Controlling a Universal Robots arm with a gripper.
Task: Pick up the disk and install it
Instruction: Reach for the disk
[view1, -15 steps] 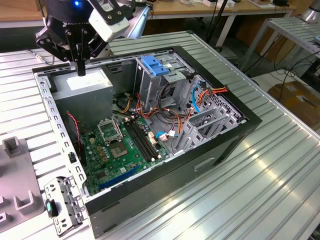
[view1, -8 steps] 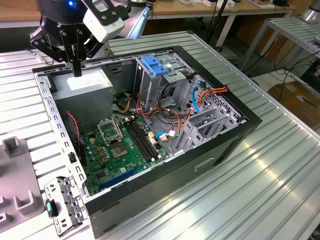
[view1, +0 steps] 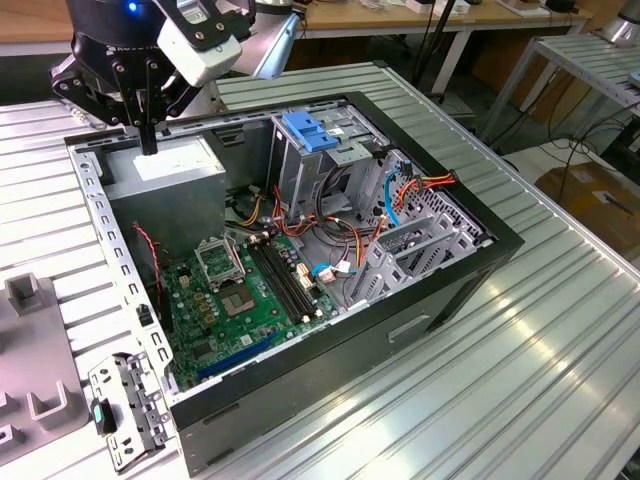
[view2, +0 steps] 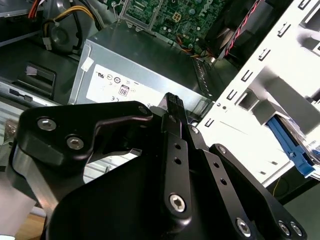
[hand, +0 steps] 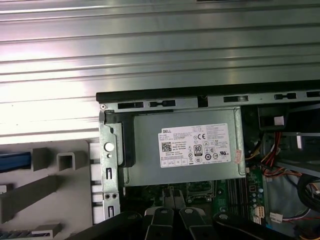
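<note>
- The gripper (view1: 148, 135) hangs over the grey power box (view1: 165, 165) at the back corner of the open computer case (view1: 400, 330). It is not touching the box.
- Its two fingers (view2: 172, 107) are pressed together with nothing between them, so the gripper is empty.
- The disk (view2: 291, 147) is not inside the case. In the second wrist view its bright blue frame peeks out past the pale metal edge of the case. In the first wrist view a blue strip (hand: 12, 161) lies on the grey tray (hand: 75, 210) beside the case, and I think that is the same disk.
- The gripper and the disk are well apart, with the case wall between them.
- Most of the disk is hidden, so I cannot tell which way it lies.
- How it will feel, as a guess: hard and flat, and it will not bend. It is likely a bit heavy for how small it is.
- The dark flat faces look smooth — fingers could slide on them.
- It is easy to hurt, so a bump or a drop could break what is inside.
- The blue plastic frame is likely softer and may give a little when squeezed.
- The best place to hold it is probably across the two long sides, on the blue frame near the middle, so it stays level and does not tip.
</note>
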